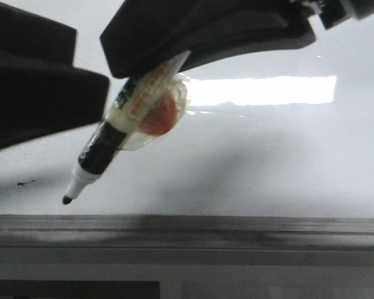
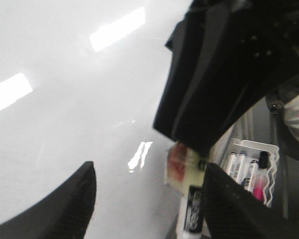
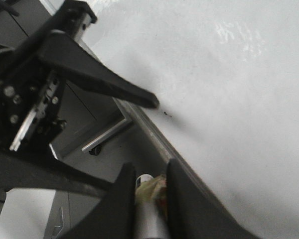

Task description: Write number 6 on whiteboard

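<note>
Gripping: right gripper [image 3: 148, 191] clamps the marker [image 1: 103, 149]; tape wad with red patch [image 1: 156, 112] at the grip
Marker tip: black, uncapped, pointing down-left; contact with whiteboard [image 1: 268, 162] unclear
Left gripper [image 2: 149, 199]: fingers spread, holding nothing
Number 6: no stroke visible; only a tiny black smudge [image 1: 25, 183] near the tray strip [image 1: 237, 233]

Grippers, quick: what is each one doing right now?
Left gripper: open, holding nothing.
Right gripper: shut on the marker.
</note>
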You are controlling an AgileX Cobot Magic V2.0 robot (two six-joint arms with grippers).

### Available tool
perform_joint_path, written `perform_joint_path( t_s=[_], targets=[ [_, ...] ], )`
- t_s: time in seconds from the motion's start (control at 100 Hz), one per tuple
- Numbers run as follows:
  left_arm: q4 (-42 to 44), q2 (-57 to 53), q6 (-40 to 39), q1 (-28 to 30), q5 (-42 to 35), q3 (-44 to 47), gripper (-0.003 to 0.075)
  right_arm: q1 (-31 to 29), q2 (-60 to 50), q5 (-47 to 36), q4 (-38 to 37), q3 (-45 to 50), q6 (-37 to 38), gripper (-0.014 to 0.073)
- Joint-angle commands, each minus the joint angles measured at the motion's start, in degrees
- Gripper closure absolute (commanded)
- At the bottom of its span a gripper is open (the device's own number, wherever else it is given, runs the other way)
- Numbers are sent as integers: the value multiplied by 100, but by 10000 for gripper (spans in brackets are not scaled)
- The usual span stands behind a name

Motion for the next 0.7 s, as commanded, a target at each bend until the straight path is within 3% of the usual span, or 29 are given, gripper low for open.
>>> perform_joint_path(
  t_s=[0.0, 0.23, 0.39, 0.69],
  targets=[
    [-230, -547, 86, 215, 156, -176, 288, -287, -291, -298, 57, -191, 4, 653],
    [-881, -1992, 86, 1163, 589, -176, 292, -1150, -439, -161, 120, -582, 18, 653],
    [-889, -2222, 86, 1692, 697, -176, 293, -1637, -176, -34, 110, -1208, 18, 653],
    [-909, -2222, 86, 1898, 922, -176, 304, -2027, 526, -119, -59, -1603, 18, 653]
  ],
)
